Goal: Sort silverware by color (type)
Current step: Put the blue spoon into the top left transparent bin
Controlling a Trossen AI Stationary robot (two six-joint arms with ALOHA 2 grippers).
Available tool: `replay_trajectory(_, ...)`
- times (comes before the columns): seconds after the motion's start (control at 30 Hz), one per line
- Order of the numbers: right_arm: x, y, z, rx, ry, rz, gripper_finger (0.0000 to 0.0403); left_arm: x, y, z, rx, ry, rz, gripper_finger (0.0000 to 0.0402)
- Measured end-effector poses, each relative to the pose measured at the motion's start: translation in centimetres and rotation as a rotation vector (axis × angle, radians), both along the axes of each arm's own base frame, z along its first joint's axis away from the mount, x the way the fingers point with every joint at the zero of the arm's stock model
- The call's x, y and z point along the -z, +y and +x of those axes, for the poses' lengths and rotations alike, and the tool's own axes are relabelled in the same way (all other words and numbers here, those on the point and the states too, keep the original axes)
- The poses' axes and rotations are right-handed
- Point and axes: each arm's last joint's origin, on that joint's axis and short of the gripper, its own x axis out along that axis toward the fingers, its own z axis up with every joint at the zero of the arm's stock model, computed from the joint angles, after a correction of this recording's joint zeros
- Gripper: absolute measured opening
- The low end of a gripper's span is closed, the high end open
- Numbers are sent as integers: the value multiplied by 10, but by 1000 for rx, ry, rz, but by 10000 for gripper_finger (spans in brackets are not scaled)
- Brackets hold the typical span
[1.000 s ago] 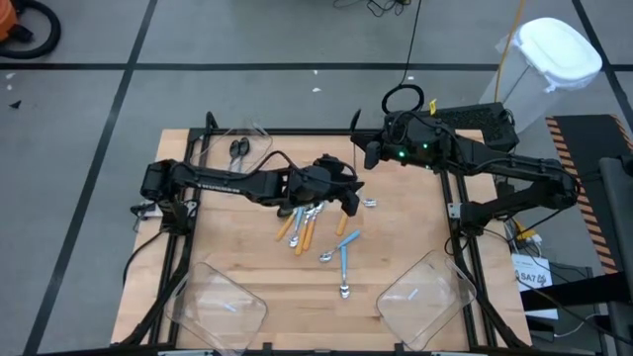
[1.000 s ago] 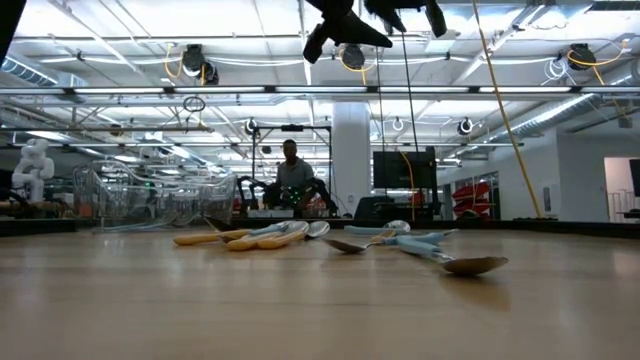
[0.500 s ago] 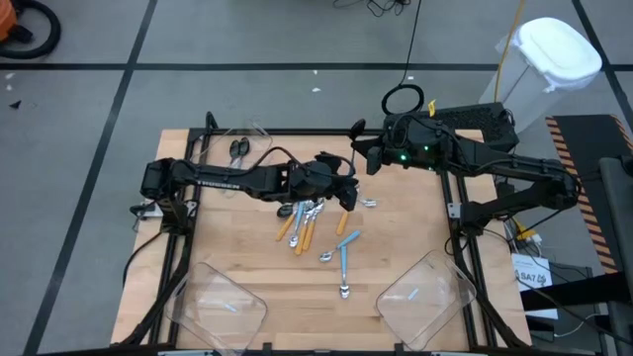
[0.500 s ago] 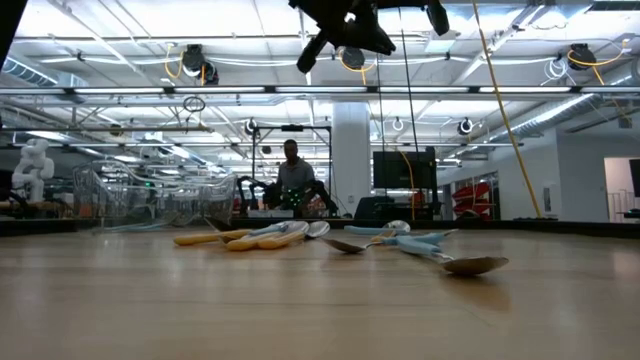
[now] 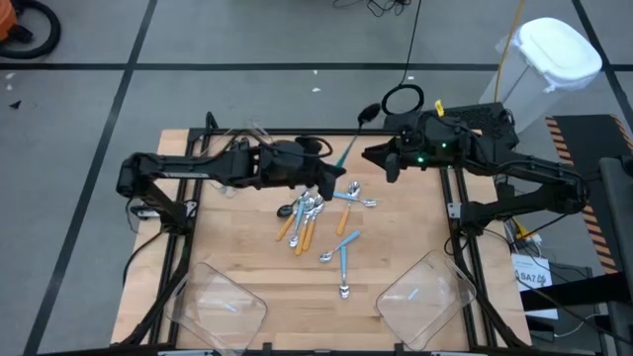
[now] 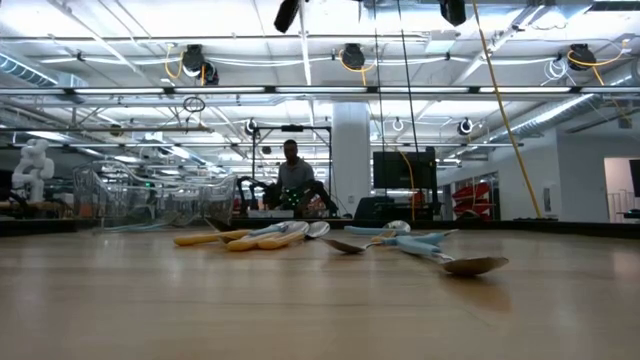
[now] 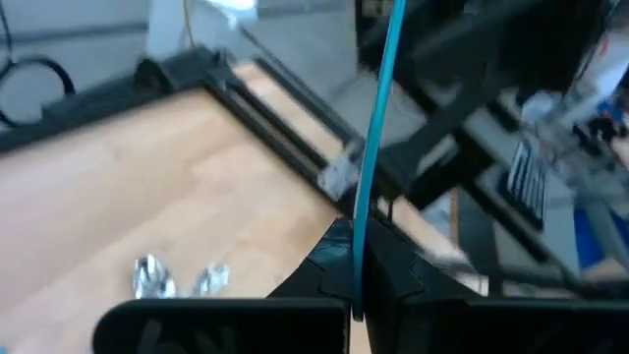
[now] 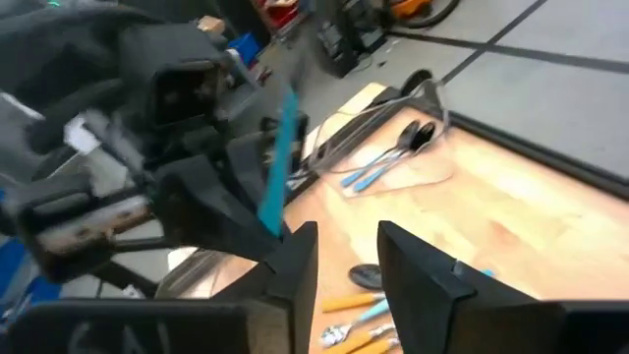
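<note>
We see bright, even light from ceiling lamps (image 6: pixel 345 55), which flare white in the low view. Both wrist views are smeared with blur. The near tabletop (image 6: pixel 300 310) is out of focus.

Beyond my wooden table (image 5: pixel 247 262) lies grey floor (image 5: pixel 247 40) crossed by dark tape lines. At two o'clock stands a white lidded bin (image 5: pixel 554 54). Bright ceiling lights (image 6: pixel 200 62) hang over the hall, where a person (image 6: pixel 292 175) sits at twelve o'clock.

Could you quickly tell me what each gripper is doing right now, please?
Left gripper: shut on a blue-handled spoon, lifted above the table.
Right gripper: open, empty, beside that spoon.
</note>
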Motion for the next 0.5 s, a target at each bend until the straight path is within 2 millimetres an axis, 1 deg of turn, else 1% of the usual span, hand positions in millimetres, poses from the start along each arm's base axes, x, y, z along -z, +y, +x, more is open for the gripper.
replay_trajectory(0.1, 0, 0, 1, -21, -13, 24, 113, 1, -1, 0, 60, 3, -26, 4)
replay_trajectory(0.27, -3, 0, 5, -26, -59, 54, 128, -2, -5, 2, 92, -32, -44, 3)
replay_trajectory(0.37, -8, 0, 6, -36, -107, 43, 137, -6, -6, 3, 117, -79, -51, 3)
replay_trajectory(0.5, -14, 1, 8, -111, -168, 12, 141, -9, -7, 4, 145, -113, -63, 3)
